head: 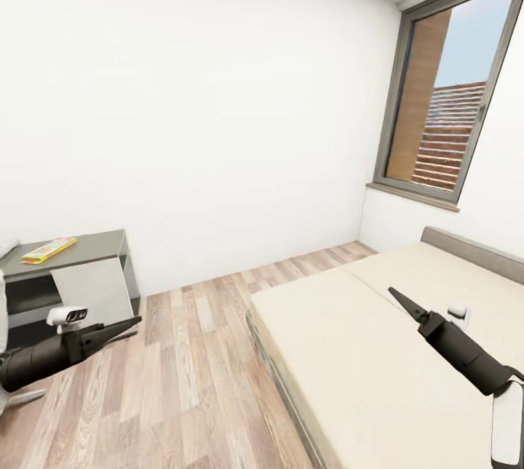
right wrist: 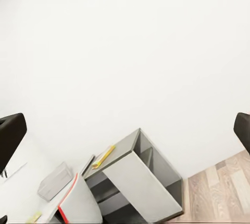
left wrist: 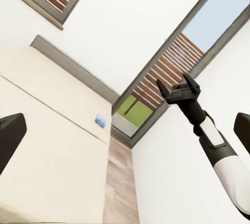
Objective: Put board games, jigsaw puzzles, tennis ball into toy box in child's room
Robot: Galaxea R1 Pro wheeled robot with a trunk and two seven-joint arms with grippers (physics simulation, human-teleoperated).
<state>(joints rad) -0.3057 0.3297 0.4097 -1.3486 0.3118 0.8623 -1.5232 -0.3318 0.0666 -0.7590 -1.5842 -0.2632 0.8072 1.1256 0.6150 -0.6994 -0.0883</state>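
A small blue-and-white board game lies far out on the beige bed, and shows again as a board game in the left wrist view. A flat yellow, green and red box, apparently another board game, rests on the table's dark grey wing. The light grey toy box stands on the table beyond that wing. My right gripper hovers open over the bed, short of the game. My left gripper hangs open over the floor. Nothing is held. A yellow jigsaw puzzle shows partly at the bottom left of the right wrist view; the other puzzle and tennis ball are out of view.
Wood floor runs between the table and the bed. A white chair with a red edge stands by the table. A tall grey-framed window sits in the wall behind the bed's grey headboard.
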